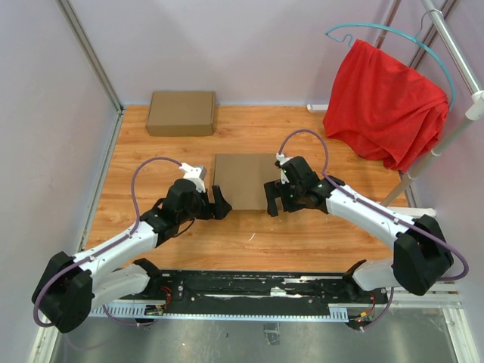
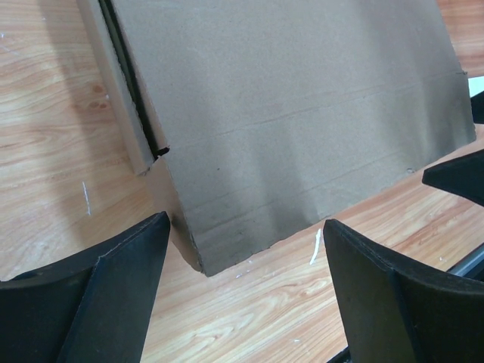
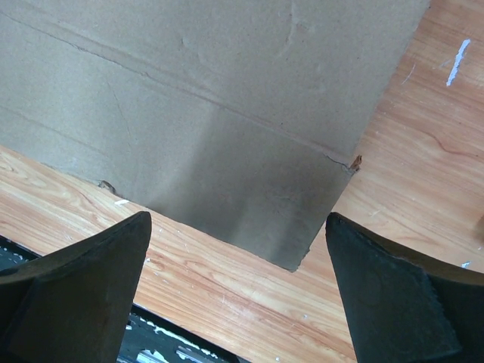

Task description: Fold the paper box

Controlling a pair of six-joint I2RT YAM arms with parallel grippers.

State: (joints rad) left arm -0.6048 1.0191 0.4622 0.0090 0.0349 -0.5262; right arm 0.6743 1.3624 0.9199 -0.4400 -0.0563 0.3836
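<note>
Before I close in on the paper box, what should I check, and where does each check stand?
1. The left fingers open: ok.
2. The right fingers open: ok.
3. A near corner of the paper box between each pair: ok.
4. The side flap flush with the box: not ok, a dark gap shows.
5. The second box apart from the work: ok.
6. Front edge locked shut: cannot tell.

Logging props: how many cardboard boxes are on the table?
2. The paper box lies centred between the left hand and right hand; a second cardboard box sits at the far edge, toward the left. None seems hidden.
</note>
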